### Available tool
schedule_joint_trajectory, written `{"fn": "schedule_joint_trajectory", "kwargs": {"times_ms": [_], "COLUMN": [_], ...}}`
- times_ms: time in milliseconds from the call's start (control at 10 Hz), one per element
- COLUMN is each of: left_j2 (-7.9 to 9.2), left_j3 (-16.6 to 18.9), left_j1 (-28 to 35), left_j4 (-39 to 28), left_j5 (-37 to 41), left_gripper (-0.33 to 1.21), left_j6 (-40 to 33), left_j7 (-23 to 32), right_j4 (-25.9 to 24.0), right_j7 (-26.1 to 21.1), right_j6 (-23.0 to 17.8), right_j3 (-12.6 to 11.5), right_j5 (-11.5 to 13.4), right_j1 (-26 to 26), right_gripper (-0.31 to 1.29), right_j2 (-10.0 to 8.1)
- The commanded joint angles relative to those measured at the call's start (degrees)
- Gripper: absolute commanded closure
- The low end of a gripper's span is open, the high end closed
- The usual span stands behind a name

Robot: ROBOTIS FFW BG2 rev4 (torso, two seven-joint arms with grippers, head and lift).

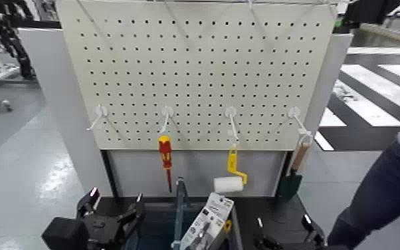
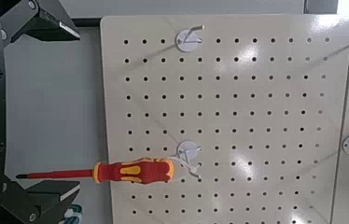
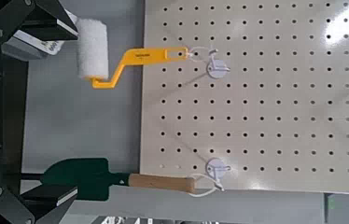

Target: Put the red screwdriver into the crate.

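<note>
The red screwdriver (image 1: 165,159) hangs tip down from a hook on the pegboard (image 1: 202,66), second hook from the left. It also shows in the left wrist view (image 2: 126,172). The dark teal crate (image 1: 155,229) with its upright divider (image 1: 179,203) stands below the board. My left gripper (image 1: 113,207) is open and empty, low at the crate's left end, well short of the screwdriver; its fingers (image 2: 40,21) frame the left wrist view. My right gripper (image 1: 282,229) is open and empty at the lower right.
A yellow-handled white paint roller (image 1: 232,178) and a wooden-handled green trowel (image 1: 294,174) hang to the right; both show in the right wrist view, the roller (image 3: 94,50) and the trowel (image 3: 117,177). A packaged item (image 1: 206,223) leans in the crate. A person (image 1: 389,179) stands at the right.
</note>
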Motion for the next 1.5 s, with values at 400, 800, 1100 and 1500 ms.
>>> {"fn": "schedule_joint_trajectory", "kwargs": {"times_ms": [400, 800, 1100, 1500], "left_j2": [-0.85, -0.67, 1.7, 4.95], "left_j3": [0.0, 4.8, 4.7, 2.1], "left_j1": [0.8, -5.5, -9.7, -16.3], "left_j4": [2.5, 3.2, 3.3, 6.7], "left_j5": [1.4, 3.8, 6.0, 9.7], "left_gripper": [0.17, 0.17, 0.16, 0.16], "left_j6": [0.9, 8.0, 12.5, 15.4], "left_j7": [-1.1, -16.6, -21.4, -25.4], "right_j4": [2.0, 2.7, 3.5, 4.1], "right_j7": [1.4, 1.5, 1.5, 1.5], "right_j6": [-0.7, -1.2, -2.0, -2.9], "right_j3": [-0.1, 0.3, 0.4, 0.7], "right_j5": [-0.1, -0.8, -1.2, -1.7], "right_j1": [0.2, -0.1, -0.3, -0.7], "right_gripper": [0.14, 0.14, 0.14, 0.14], "right_j2": [0.45, 0.28, 0.36, 0.19]}}
